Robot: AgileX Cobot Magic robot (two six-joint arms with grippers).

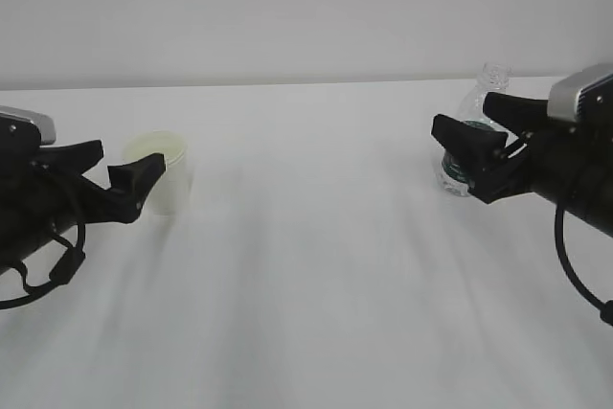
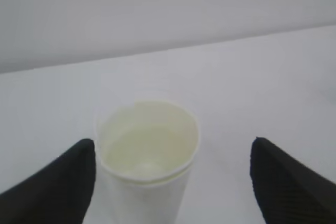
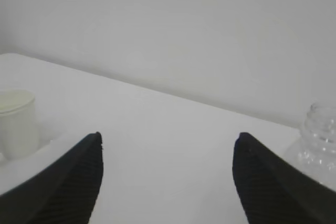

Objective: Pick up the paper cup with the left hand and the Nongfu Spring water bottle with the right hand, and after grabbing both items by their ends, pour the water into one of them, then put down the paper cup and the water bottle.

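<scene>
So we're at the reach-and-line-up stage, nothing picked up yet. The left pincer [image 2: 173,182] is spread wide with nothing in it. In its wrist view the paper cup [image 2: 147,156] stands upright on the white surface [image 1: 316,265] between the two fingers, close to the left one, with a wider gap on the right.

The right pincer [image 1: 476,162] is also well open and empty. From the exterior view it sits right in front of the Nongfu Spring water bottle [image 1: 469,141], but in its wrist view the bottle's open neck [image 3: 323,129] peeks out beyond the right finger, not between the two — so I'd guess it's not lined up yet.

Next move, as I see it: left nudges forward and squeezes the cup gently, since paper crushes easily. Right needs to shift sideways until the bottle is between its fingers, then close.
</scene>
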